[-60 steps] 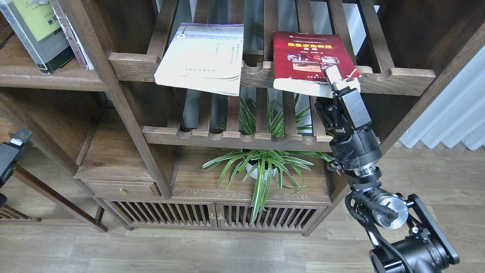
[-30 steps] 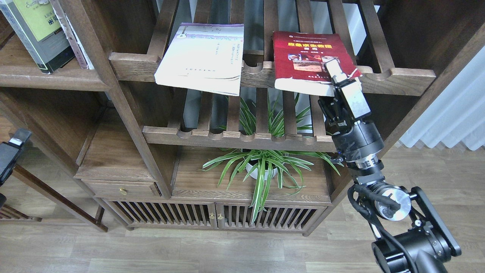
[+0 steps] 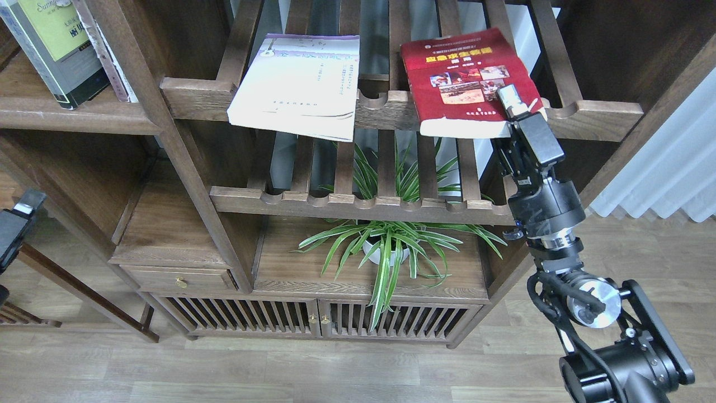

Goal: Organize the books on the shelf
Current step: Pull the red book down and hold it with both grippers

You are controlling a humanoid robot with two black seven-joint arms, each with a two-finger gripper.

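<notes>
The red book (image 3: 461, 78) with a yellow title lies tilted over the front rail of the upper slatted rack (image 3: 582, 112). My right gripper (image 3: 512, 109) is shut on its front right corner, one finger on the cover and the other hidden beneath. The white book (image 3: 296, 84) with a purple top band lies on the same rack to the left, overhanging the rail. The thick dark-grey book (image 3: 56, 50) with a lime-green panel stands on the solid dark-brown shelf (image 3: 72, 117) at the upper left. My left gripper (image 3: 17, 224) shows only partly at the left edge.
A second slatted rack (image 3: 347, 204) sits below the first. A potted spider plant (image 3: 386, 246) stands on the board under it. A small drawer (image 3: 179, 277) and slatted cabinet doors (image 3: 313, 319) are at the bottom. A white curtain (image 3: 671, 168) hangs on the right.
My right gripper has moved right and slightly up with the red book's corner; the book has lifted and turned, its top edge now higher. The left arm and white book have not moved.
</notes>
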